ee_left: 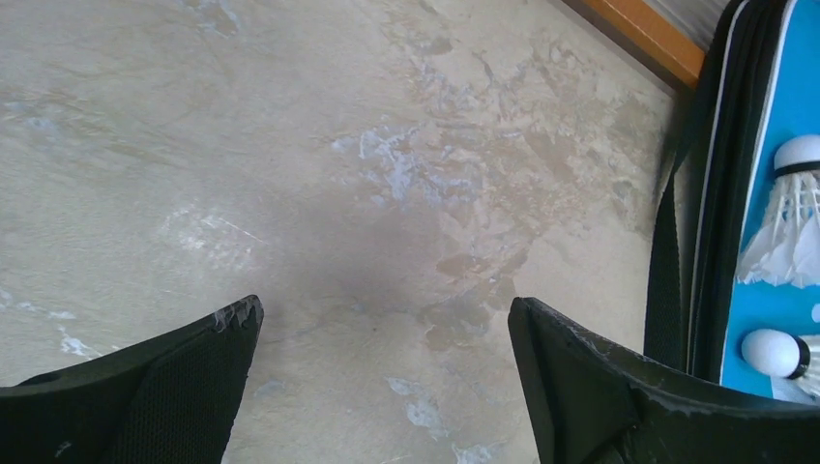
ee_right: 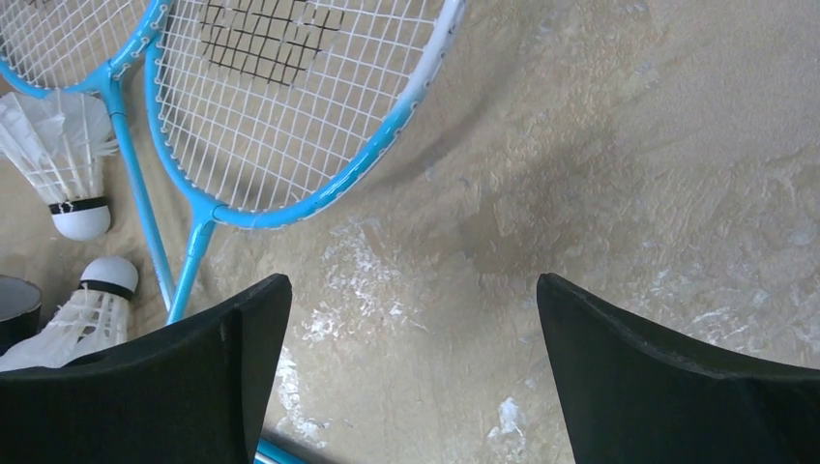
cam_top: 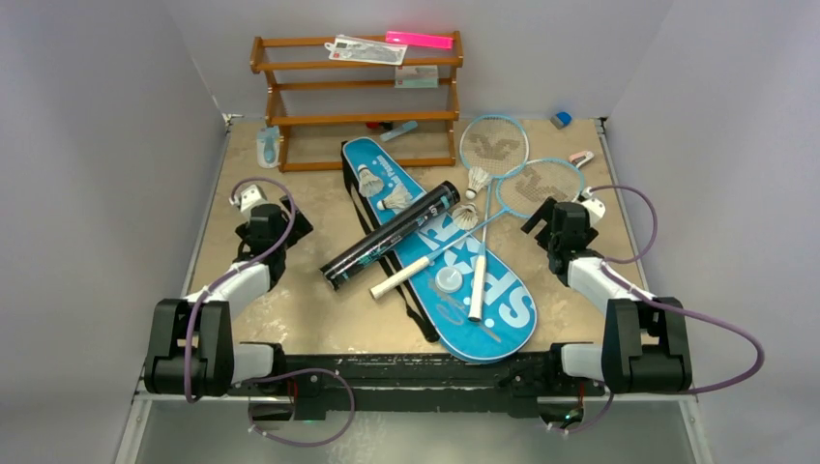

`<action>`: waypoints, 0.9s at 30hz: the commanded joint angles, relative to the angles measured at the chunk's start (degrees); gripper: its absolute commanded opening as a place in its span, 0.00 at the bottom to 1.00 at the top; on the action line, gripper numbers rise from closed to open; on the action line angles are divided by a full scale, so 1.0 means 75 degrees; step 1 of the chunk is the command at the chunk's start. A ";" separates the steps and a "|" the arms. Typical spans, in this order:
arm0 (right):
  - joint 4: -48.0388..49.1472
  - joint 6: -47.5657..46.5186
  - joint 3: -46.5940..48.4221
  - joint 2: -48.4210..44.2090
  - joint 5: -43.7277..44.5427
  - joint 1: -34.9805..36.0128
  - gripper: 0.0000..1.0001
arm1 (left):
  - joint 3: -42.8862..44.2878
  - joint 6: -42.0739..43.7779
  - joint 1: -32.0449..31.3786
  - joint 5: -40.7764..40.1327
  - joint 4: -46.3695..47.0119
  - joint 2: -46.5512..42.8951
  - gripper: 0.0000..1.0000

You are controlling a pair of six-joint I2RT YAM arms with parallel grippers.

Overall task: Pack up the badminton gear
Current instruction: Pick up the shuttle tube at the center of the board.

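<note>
Badminton gear spread over mid-table, nothing packed yet. Blue bag (cam_top: 508,314) flat and diagonal, from near the rack (cam_top: 358,116) down to the near edge. On top of it: black tube (cam_top: 387,239) lying across, two shuttlecocks (cam_top: 368,181) at the far end, and both white handles of the rackets (cam_top: 493,145). Racket heads on the table (cam_top: 309,309) right of the bag, frames overlapping. Two more shuttlecocks beside the shafts.

Left gripper (ee_left: 382,309) over bare table just left of the bag, fingers spread wide, gripping nothing. Right gripper (ee_right: 411,282) just short of the nearer racket head, ahead and to the left, fingers likewise wide apart and empty.

Judged as the very start: no item lifted. Next move likely calls for clearing the bag's top, tube and rackets off, then opening it along its black edge. Cannot tell whether fastened or not. Thin frames lying flat call for a low, careful pinch at shaft or handle. Light shuttlecocks likely to tip or roll away.

Writing: large white "SP" readable at the bag's near end, further letters covered by handles and tube. Teal lettering along the tube, too small to read. Dark logo on each racket's strings, not legible as words. Papers (cam_top: 366,50) and a pink strip (cam_top: 419,40) on the rack's top shelf, print unreadable.
</note>
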 commanded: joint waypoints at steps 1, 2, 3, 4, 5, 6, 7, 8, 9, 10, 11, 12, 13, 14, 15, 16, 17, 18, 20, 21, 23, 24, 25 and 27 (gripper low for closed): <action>0.0007 0.0061 0.0237 -0.0156 -0.0166 0.0014 0.99 | 0.0140 0.0278 -0.0026 0.0713 0.0588 -0.0149 0.96; 0.0142 0.0014 0.0170 -0.0197 -0.0266 0.0014 0.99 | 0.0027 0.0373 -0.0026 0.1027 0.0800 -0.0251 0.96; 0.0307 -0.0050 0.0084 -0.0243 -0.0390 0.0014 0.99 | -0.0087 0.0475 -0.0026 0.1221 0.1023 -0.0371 0.96; 0.0506 -0.0117 -0.0003 -0.0288 -0.0543 0.0014 0.98 | -0.0224 0.0607 -0.0026 0.1738 0.1328 -0.0471 0.93; 0.0698 -0.0191 -0.0096 -0.0330 -0.0745 0.0014 0.97 | -0.0344 0.0736 -0.0026 0.2105 0.1614 -0.0563 0.91; 0.0908 -0.0290 -0.0164 -0.0365 -0.0916 0.0014 0.96 | -0.0425 0.0827 -0.0037 0.2536 0.1828 -0.0633 0.89; 0.1134 -0.0376 -0.0233 -0.0397 -0.1162 0.0014 0.96 | -0.0484 0.0964 -0.0069 0.2932 0.2020 -0.0680 0.86; 0.1277 -0.0445 -0.0268 -0.0403 -0.1376 0.0014 0.97 | -0.0496 0.1122 -0.0133 0.3276 0.2162 -0.0700 0.85; 0.1398 -0.0506 -0.0281 -0.0392 -0.1585 0.0014 0.97 | -0.0487 0.1272 -0.0265 0.3472 0.2269 -0.0703 0.84; 0.1480 -0.0543 -0.0274 -0.0368 -0.1795 0.0015 0.97 | -0.0457 0.1459 -0.0477 0.3504 0.2345 -0.0703 0.84; 0.1551 -0.0562 -0.0276 -0.0352 -0.1977 0.0016 0.96 | -0.0421 0.1673 -0.0790 0.3458 0.2394 -0.0684 0.84; 0.1640 -0.0574 -0.0288 -0.0317 -0.2132 0.0014 0.96 | -0.0367 0.1946 -0.1144 0.3415 0.2444 -0.0646 0.85; 0.1710 -0.0594 -0.0294 -0.0289 -0.2180 0.0017 0.96 | -0.0293 0.2203 -0.1471 0.3398 0.2462 -0.0576 0.85; 0.1765 -0.0602 -0.0298 -0.0268 -0.2262 0.0016 0.96 | -0.0221 0.2437 -0.1805 0.3399 0.2479 -0.0488 0.86; 0.1830 -0.0617 -0.0324 -0.0249 -0.2375 0.0027 0.96 | -0.0140 0.2661 -0.2065 0.3393 0.2475 -0.0387 0.86; 0.1858 -0.0626 -0.0334 -0.0233 -0.2411 0.0026 0.96 | -0.0077 0.2834 -0.2295 0.3391 0.2467 -0.0275 0.87; 0.1878 -0.0621 -0.0327 -0.0218 -0.2420 0.0035 0.96 | 0.0001 0.3039 -0.2503 0.3397 0.2446 -0.0165 0.87; 0.1883 -0.0635 -0.0328 -0.0206 -0.2437 0.0037 0.96 | 0.0087 0.3172 -0.2601 0.3458 0.2388 -0.0044 0.89; 0.1892 -0.0647 -0.0316 -0.0179 -0.2475 0.0026 0.96 | 0.0291 0.3408 -0.2789 0.3573 0.2116 0.0249 0.94; 0.1897 -0.0657 -0.0311 -0.0170 -0.2496 0.0033 0.96 | 0.0418 0.3538 -0.2903 0.3578 0.1955 0.0396 0.97; 0.1888 -0.0677 -0.0283 -0.0139 -0.2541 0.0035 0.96 | 0.0721 0.3800 -0.3148 0.3592 0.1612 0.0647 0.98; 0.1902 -0.0686 -0.0282 -0.0124 -0.2566 0.0031 0.96 | 0.0827 0.3895 -0.3280 0.3571 0.1511 0.0755 0.98; 0.1908 -0.0696 -0.0283 -0.0118 -0.2573 0.0028 0.95 | 0.0936 0.4004 -0.3399 0.3534 0.1451 0.0847 0.98; 0.1909 -0.0705 -0.0275 -0.0122 -0.2594 0.0031 0.95 | 0.1100 0.4163 -0.3596 0.3365 0.1285 0.1038 0.99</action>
